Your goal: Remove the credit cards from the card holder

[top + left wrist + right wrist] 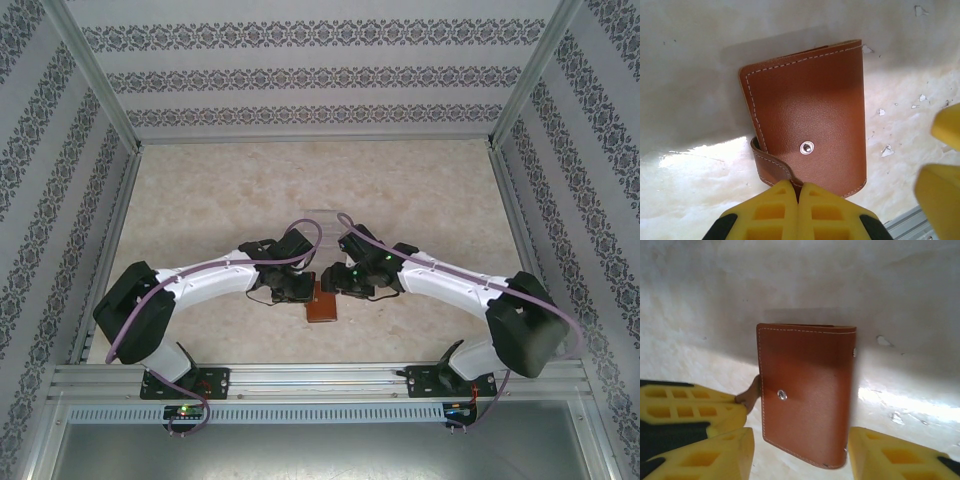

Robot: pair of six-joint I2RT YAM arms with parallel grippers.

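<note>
The pale, marbled table (400,190) carries one thing I care about: the small reddish-brown leather card holder (322,308), lying flat and folded shut close to the table's near edge, about midway between its left and right edges. It sits between my two arms, so either one can work on it. Nothing has come out yet. The credit cards, I judge, are inside the folded leather, so the opening step comes first.

My right gripper (802,455) is spread, both yellow fingers above the table, off to the right of the card holder (807,390). Both are still clear of it. I judge it is meant to brace the body so the card holder does not slide when the flap is pulled.

My left gripper (799,195) has its yellow fingers pressed together at the end of the little brown strap tab (771,167), which curls out from the left side of the card holder (805,115). It appears to be pinching that tab, the only loose part I could grip. The small metal snap stud (806,147) on the cover is bare, with the strap off it.
</note>
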